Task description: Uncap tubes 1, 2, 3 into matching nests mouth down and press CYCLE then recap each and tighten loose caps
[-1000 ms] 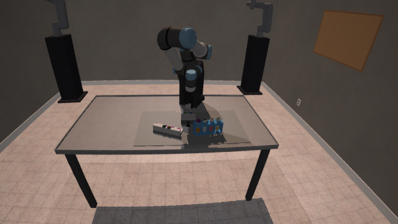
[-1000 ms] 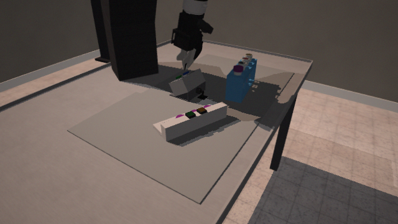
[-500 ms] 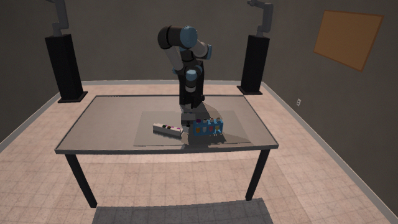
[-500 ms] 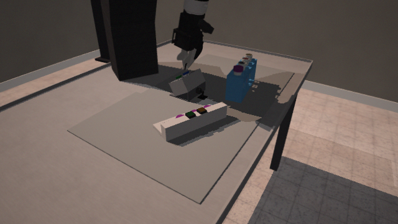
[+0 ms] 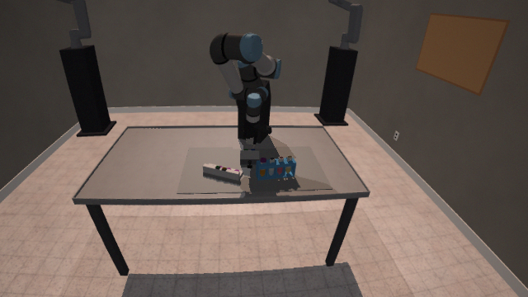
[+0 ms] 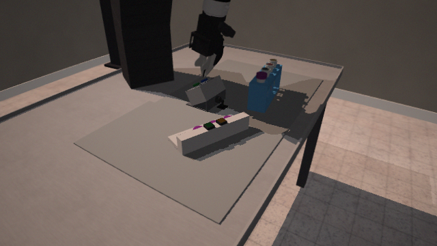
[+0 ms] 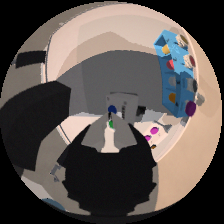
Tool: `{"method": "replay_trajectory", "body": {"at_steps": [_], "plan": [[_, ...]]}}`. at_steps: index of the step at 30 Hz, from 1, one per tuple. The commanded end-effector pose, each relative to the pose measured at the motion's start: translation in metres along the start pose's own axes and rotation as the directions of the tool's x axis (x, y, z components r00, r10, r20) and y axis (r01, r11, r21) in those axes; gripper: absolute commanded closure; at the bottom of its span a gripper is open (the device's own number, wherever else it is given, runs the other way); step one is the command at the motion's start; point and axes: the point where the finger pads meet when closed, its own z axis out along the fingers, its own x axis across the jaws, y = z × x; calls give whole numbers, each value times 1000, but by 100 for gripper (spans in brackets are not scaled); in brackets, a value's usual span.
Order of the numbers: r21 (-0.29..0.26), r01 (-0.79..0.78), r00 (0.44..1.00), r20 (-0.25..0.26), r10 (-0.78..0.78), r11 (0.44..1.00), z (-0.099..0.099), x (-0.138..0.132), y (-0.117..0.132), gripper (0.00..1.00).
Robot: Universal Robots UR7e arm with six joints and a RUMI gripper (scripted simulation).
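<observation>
Jaws pressed together, nothing pinched. Main risk: tips sit close to blue key on housing; sideways drift could catch green key, overlong push could overtravel. Moving to caps before green lamp would break order; lamp looks dark. Wrist points down, fingers slightly slanted. Magenta caps in cap tray, tubes in blue rack, on bench.

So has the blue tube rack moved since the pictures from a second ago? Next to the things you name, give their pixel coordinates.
No. In the exterior view, the blue tube rack [image 5: 275,175] [image 6: 257,96] [image 7: 172,102] stands at the same place relative to the table's edge [image 5: 223,201] [image 6: 273,184].
</observation>
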Motion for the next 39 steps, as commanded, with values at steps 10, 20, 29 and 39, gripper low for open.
{"method": "replay_trajectory", "body": {"at_steps": [10,20,29,39], "plan": [[-1,0,1000,22,0,1000,3,2,-1,100],[-1,0,1000,22,0,1000,4,3,-1,100],[-1,0,1000,22,0,1000,8,4,-1,100],[-1,0,1000,22,0,1000,13,5,-1,100]]}}
